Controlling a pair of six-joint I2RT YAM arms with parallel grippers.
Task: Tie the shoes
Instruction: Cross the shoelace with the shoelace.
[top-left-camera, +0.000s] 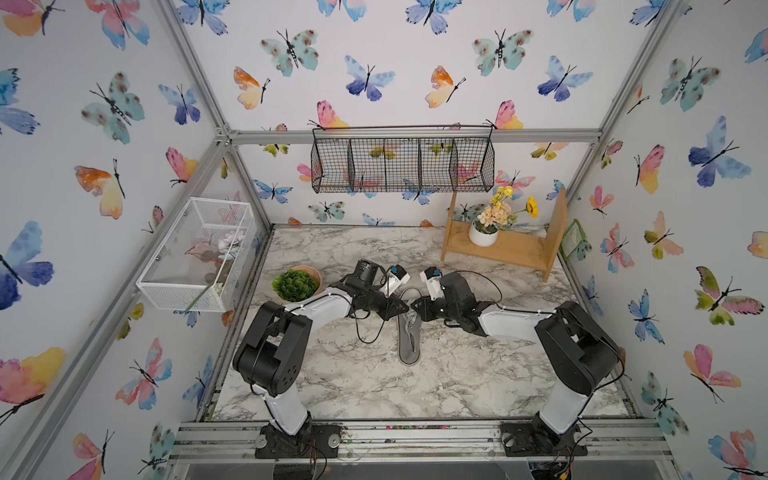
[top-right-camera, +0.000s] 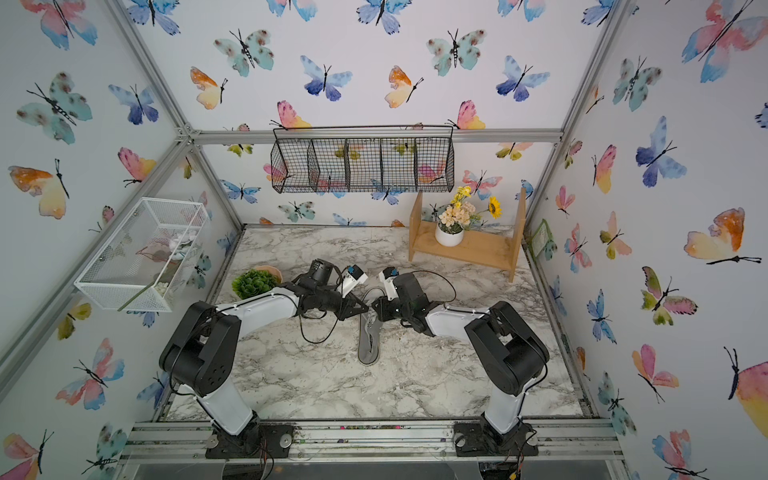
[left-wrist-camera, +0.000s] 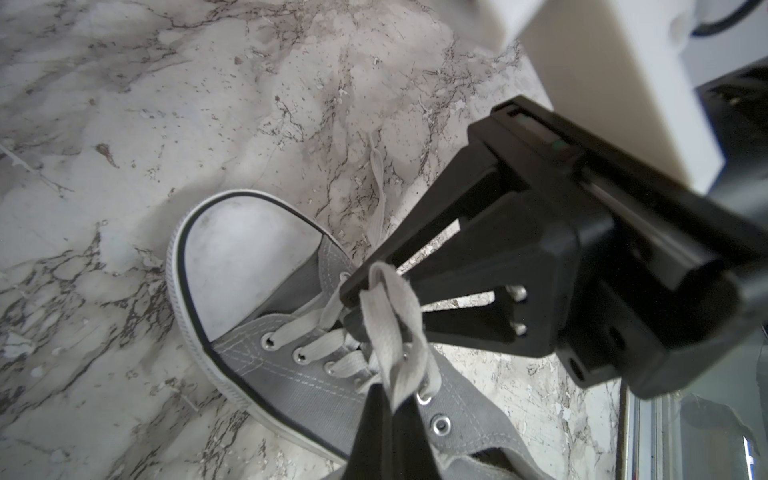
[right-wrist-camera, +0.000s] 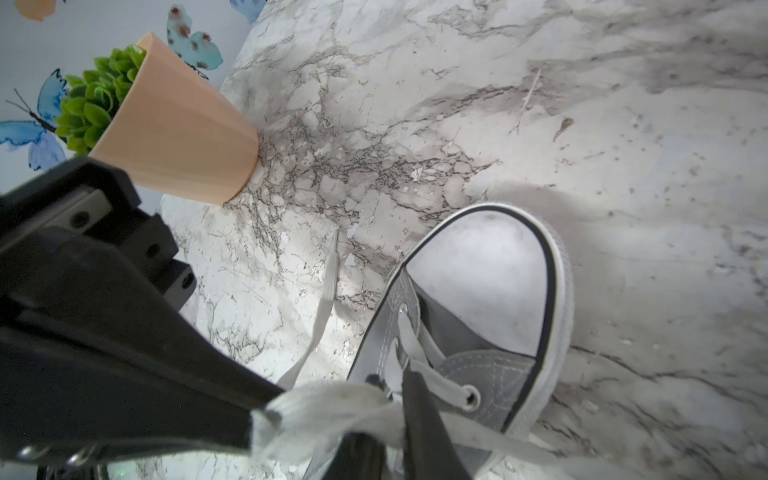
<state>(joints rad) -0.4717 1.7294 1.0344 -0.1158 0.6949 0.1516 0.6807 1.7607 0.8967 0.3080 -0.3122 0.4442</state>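
Observation:
A grey canvas shoe (top-left-camera: 409, 343) (top-right-camera: 369, 347) with a white toe cap lies mid-table, toe pointing away from the arm bases. Both grippers meet over its laces. In the left wrist view my left gripper (left-wrist-camera: 388, 395) is shut on a white lace loop (left-wrist-camera: 390, 328) above the shoe (left-wrist-camera: 291, 374). The right gripper (left-wrist-camera: 353, 305) comes in from the other side, its tips closed on the same loop. In the right wrist view my right gripper (right-wrist-camera: 390, 386) pinches the lace (right-wrist-camera: 332, 399) over the shoe (right-wrist-camera: 490, 270). One loose lace end (right-wrist-camera: 328, 282) lies on the marble.
A peach pot with a green plant (top-left-camera: 297, 284) (right-wrist-camera: 174, 133) stands left of the shoe, close behind the left arm. A wooden shelf (top-left-camera: 507, 249) with a white flower pot (top-left-camera: 483, 236) stands back right. A black wire basket (top-left-camera: 403, 164) and a white mesh basket (top-left-camera: 195, 257) hang on the walls.

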